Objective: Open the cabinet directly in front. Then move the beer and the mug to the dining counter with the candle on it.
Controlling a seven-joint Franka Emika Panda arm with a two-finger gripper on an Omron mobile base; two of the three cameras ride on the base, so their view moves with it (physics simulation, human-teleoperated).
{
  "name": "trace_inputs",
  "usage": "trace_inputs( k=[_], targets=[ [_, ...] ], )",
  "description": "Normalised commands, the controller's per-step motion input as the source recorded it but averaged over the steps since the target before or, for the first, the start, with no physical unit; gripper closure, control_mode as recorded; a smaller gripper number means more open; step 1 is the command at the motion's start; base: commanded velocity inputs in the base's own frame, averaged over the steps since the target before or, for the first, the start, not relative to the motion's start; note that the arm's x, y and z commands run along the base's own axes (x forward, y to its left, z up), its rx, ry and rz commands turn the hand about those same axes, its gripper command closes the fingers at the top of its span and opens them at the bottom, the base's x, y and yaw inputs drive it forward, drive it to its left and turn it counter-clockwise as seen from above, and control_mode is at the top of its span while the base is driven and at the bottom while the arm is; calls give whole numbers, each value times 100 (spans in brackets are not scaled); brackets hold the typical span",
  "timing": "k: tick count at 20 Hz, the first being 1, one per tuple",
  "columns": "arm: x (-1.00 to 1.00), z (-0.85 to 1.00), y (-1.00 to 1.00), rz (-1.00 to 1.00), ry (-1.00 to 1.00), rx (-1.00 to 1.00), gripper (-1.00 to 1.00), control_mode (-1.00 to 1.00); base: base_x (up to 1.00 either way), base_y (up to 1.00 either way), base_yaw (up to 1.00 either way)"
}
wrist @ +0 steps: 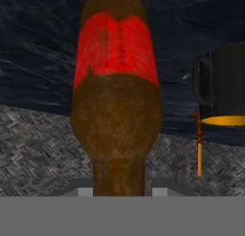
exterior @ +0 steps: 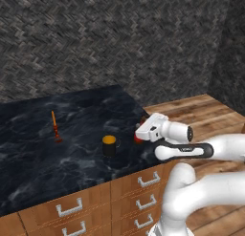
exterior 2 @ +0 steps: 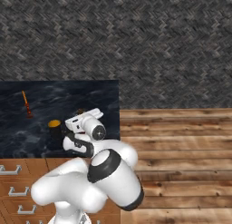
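My gripper (wrist: 122, 192) is shut on the beer (wrist: 117, 87), a dark brown bottle with a red label, with one finger on each side of its neck. In the left base view the hand hangs low over the right end of the dining counter (exterior: 43, 158). Only the red of the beer (exterior: 139, 139) peeks out under it. I cannot tell whether the bottle touches the black marbled top. The black mug (exterior: 110, 145) with its orange inside stands just left of the hand. The thin orange candle (exterior: 55, 126) stands further left. The cabinet is out of view.
Brown drawers with silver handles (exterior: 148, 180) run under the counter's front. A grey patterned wall (exterior: 119, 34) stands behind it. Wooden floor (exterior 2: 181, 146) stretches to the right of the counter's end. My own arm (exterior 2: 108, 173) fills the near foreground.
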Motion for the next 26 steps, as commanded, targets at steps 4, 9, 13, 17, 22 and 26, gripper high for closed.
trace_inputs(
  k=[4, 9, 13, 17, 22, 26],
  targets=[
    [0, -29, 0, 0, -9, 0, 100, -100, 0, 0, 0],
    [0, -23, 0, 0, -9, 0, 100, -100, 0, 0, 0],
    [0, -30, 0, 0, -6, 0, 100, -100, 0, 0, 0],
    [0, -32, 0, 0, -5, 0, 100, -100, 0, 0, 0],
    [0, -30, -10, 0, -6, 0, 100, -100, 0, 0, 0],
    [-3, -28, -16, 0, -8, 0, 100, -100, 0, 0, 0]
  ],
)
